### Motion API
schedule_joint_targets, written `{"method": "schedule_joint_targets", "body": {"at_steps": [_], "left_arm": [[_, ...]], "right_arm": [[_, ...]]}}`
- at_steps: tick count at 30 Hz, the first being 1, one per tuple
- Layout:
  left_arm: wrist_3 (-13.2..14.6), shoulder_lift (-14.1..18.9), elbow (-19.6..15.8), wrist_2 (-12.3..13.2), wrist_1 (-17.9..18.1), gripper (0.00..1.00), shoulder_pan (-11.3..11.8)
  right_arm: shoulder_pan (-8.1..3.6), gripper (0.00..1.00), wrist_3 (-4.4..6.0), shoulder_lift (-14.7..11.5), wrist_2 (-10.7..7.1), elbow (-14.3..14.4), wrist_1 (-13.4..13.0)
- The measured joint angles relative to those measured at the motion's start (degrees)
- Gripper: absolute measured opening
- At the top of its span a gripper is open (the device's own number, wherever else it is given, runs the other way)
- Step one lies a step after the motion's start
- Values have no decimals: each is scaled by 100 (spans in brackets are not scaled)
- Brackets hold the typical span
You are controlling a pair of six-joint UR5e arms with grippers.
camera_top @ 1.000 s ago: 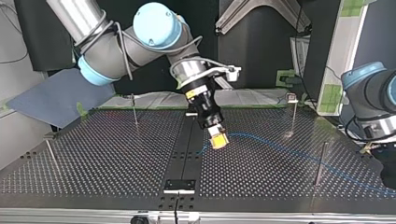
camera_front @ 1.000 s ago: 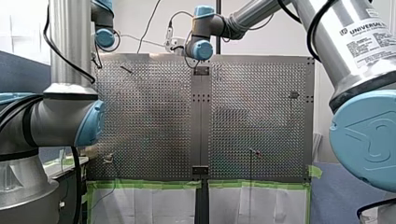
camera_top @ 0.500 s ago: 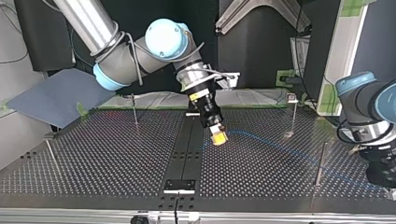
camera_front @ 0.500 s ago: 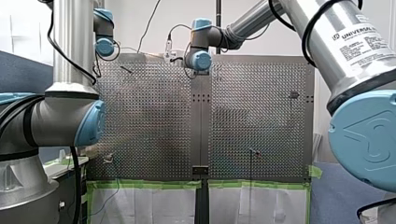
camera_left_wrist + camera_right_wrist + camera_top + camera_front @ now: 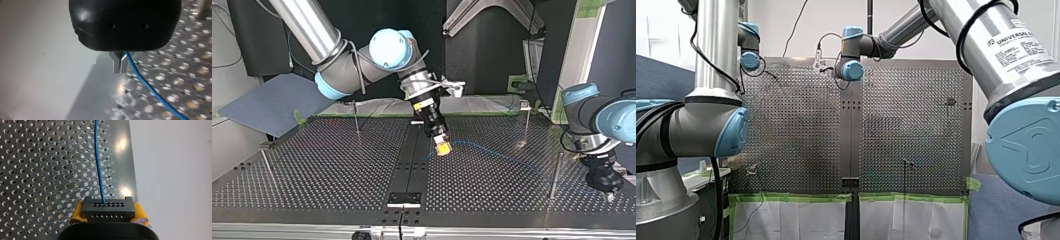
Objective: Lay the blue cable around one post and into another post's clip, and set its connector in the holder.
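The black multi-hole connector (image 5: 108, 209) is clamped by the yellow-padded right gripper (image 5: 442, 148) at the top view's centre; the thin blue cable (image 5: 497, 153) is strung from it rightward to the left gripper (image 5: 609, 194), pinched on it near a slim metal post (image 5: 554, 175)

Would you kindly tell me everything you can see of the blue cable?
The blue cable is thin and smooth, seemingly plastic-coated. One end enters a black connector with rows of small holes, clamped between my right gripper's yellow pads. From there it arcs low over the perforated table to my left gripper, whose shut metal fingers hold it.
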Motion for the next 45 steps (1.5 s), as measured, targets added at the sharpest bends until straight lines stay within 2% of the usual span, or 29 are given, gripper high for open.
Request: {"method": "schedule_joint_targets", "body": {"at_steps": [5,12,16,17,27,28,37,45], "left_arm": [[-55,-42,-113,19,87,5,2],[-322,-45,-341,32,322,5,13],[-372,-47,-428,36,376,5,-3],[-384,-47,-453,41,392,7,-5],[-693,-47,-803,121,781,7,1],[-703,-47,-831,121,812,9,2],[-717,-47,-1095,113,983,9,-31],[-688,-47,-1157,109,976,9,-160]], "right_arm": [[-28,0,-6,74,12,0,38],[-46,0,-16,128,18,0,128],[-57,0,-17,141,18,0,179],[-61,0,-17,146,18,0,199],[-83,0,-19,214,23,16,402],[-83,0,-20,219,25,19,410],[-87,0,-48,343,143,26,556],[-115,0,-38,578,241,27,635]]}}
